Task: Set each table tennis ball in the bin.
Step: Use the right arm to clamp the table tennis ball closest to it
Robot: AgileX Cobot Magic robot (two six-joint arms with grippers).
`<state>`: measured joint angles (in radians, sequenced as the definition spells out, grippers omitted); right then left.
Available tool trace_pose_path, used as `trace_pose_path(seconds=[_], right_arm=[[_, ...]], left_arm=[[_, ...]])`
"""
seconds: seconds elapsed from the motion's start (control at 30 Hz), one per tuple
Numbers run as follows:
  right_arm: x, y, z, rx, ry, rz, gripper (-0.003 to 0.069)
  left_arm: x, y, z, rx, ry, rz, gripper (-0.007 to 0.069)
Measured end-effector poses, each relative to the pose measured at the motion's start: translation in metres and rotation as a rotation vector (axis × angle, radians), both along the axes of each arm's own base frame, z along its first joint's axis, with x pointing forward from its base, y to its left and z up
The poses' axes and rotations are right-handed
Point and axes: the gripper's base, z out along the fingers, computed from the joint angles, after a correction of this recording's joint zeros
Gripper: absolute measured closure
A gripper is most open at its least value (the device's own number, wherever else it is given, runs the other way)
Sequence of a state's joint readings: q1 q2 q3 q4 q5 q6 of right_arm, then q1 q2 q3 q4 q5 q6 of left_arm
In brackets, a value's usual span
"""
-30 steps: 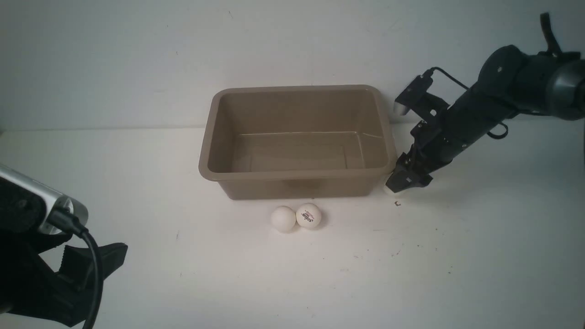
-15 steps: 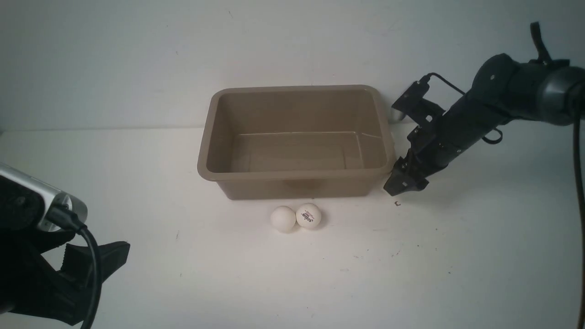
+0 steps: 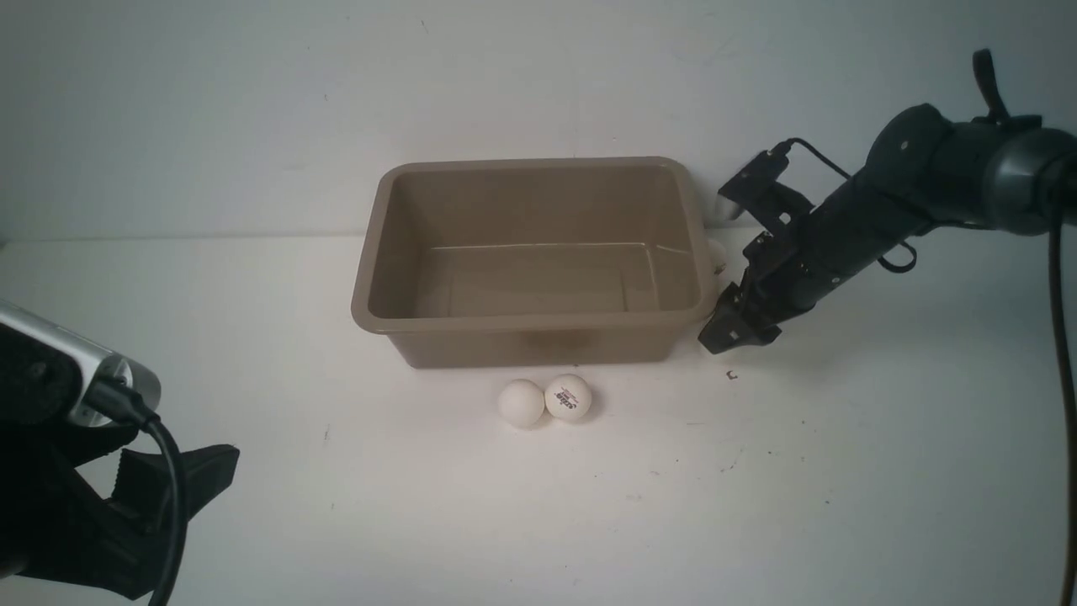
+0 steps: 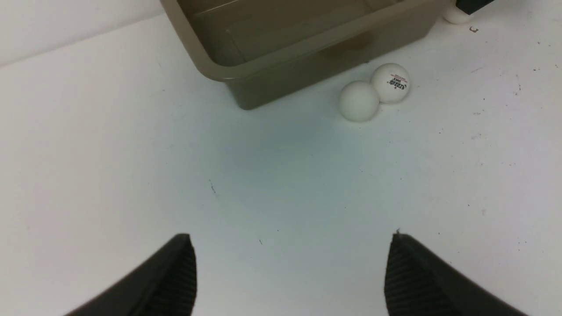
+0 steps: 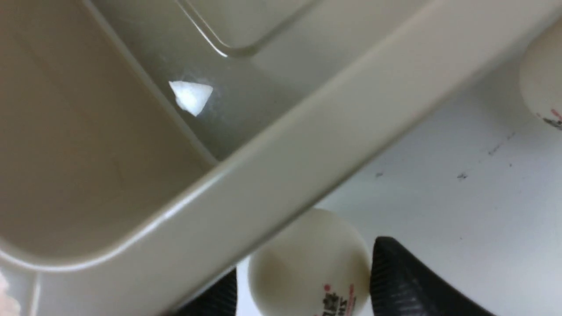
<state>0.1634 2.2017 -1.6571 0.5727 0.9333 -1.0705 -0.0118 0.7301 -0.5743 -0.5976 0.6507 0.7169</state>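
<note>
As we look from the front, the bin (image 3: pixel 530 324) stands in the middle of the white table (image 3: pixel 538 522), and we take it as our landmark. Just in front of its near wall two table tennis balls lie touching each other. They are the plain ball (image 3: pixel 521 403) and, on its right, the printed ball (image 3: pixel 568 398), which shows a dark logo. Both are near the wall but do not touch it.

The right gripper (image 3: pixel 729 333) is lowered at the near right corner of the bin, just outside the rim. In the right wrist view we see the corner ball (image 5: pixel 309 263) between its two black fingers (image 5: pixel 408 281), close under the flared rim. This ball carries a red and dark print. The fingers stand very near to it on both sides, but we cannot tell if they press it.

Beside the right wall of the bin, further back, the far ball (image 5: pixel 542 74) rests on the table. The left gripper (image 4: pixel 292 245) hangs well in front of the bin and to its left, its jaws spread wide with nothing between them. All four balls are outside the bin.
</note>
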Motion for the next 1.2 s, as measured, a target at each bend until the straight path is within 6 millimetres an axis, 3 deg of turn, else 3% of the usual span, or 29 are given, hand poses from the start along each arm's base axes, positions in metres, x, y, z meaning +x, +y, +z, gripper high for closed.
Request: trace_pose_path(seconds=[0.47, 0.7, 0.77, 0.8, 0.83, 0.87, 0.9, 1.2], right_arm=[[0.0, -0.01, 0.0, -0.118, -0.006, -0.001, 0.0356], [0.005, -0.028, 0.002, -0.138, -0.02, -0.033, 0.0373], [0.006, -0.031, 0.003, -0.138, -0.025, -0.04, 0.041], [0.007, -0.033, 0.005, -0.137, -0.033, -0.047, 0.0519], [0.007, -0.033, 0.005, -0.137, -0.033, -0.047, 0.0519], [0.007, -0.033, 0.007, -0.139, -0.039, -0.045, 0.0598], [0.007, -0.033, 0.008, -0.139, -0.042, -0.043, 0.0629], [0.015, -0.031, 0.031, -0.106, -0.117, -0.05, 0.0673]], left_arm=[[0.0, 0.0, 0.0, 0.0, 0.0, 0.0, 0.0104], [0.0, 0.0, 0.0, 0.0, 0.0, 0.0, 0.0104], [0.0, 0.0, 0.0, 0.001, 0.0, 0.0, 0.0104], [0.0, 0.0, 0.0, 0.001, 0.0, 0.0, 0.0104], [0.0, 0.0, 0.0, 0.001, 0.0, 0.0, 0.0104], [0.0, 0.0, 0.0, 0.001, 0.0, 0.0, 0.0104], [0.0, 0.0, 0.0, 0.001, 0.0, 0.0, 0.0104], [0.0, 0.0, 0.0, 0.002, 0.0, 0.0, 0.0104]])
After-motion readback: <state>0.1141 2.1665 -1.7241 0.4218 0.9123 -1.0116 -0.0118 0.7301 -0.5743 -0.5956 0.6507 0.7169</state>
